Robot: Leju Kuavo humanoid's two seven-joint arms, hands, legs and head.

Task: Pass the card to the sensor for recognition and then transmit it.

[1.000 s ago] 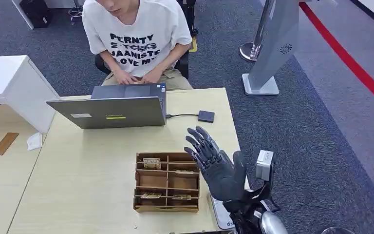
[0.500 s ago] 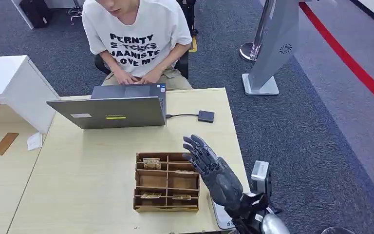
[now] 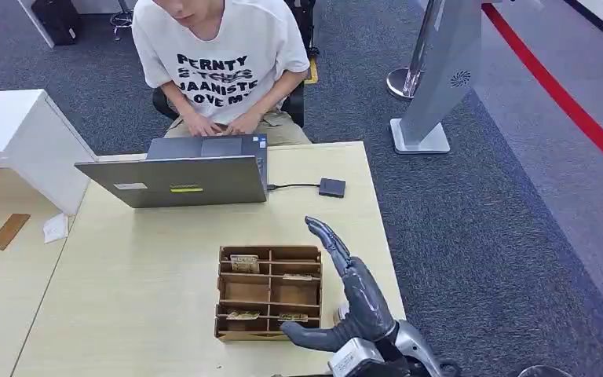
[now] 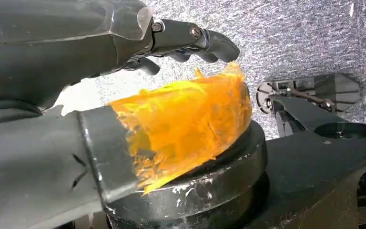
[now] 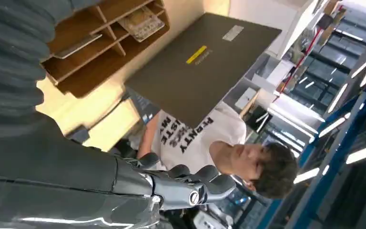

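A wooden compartment box (image 3: 269, 292) stands on the table near its front edge, with cards in several slots, one of them a patterned card (image 3: 245, 263). My right hand (image 3: 352, 292) hovers just right of the box, edge-on. Its fingers are stretched toward the far side, its thumb points left past the box's front corner, and it holds nothing. The small black sensor (image 3: 332, 187) lies further back, cabled to the laptop (image 3: 174, 181). The right wrist view shows the box (image 5: 90, 47) and the laptop (image 5: 195, 62) beyond my hand (image 5: 171, 186). My left hand (image 4: 124, 71) hangs over carpet, empty.
A person in a white printed T-shirt (image 3: 220, 63) sits behind the laptop, typing. A white cabinet (image 3: 16, 141) stands to the left of the table (image 3: 126, 259). On the carpet to the right stands a grey sign stand (image 3: 432, 86). A red floor line (image 3: 565, 102) runs further right.
My right hand turned from palm-facing to edge-on and dropped lower. The thumb swung out to the left, and the wrist camera block moved down to the frame's bottom edge. The box and sensor stayed put.
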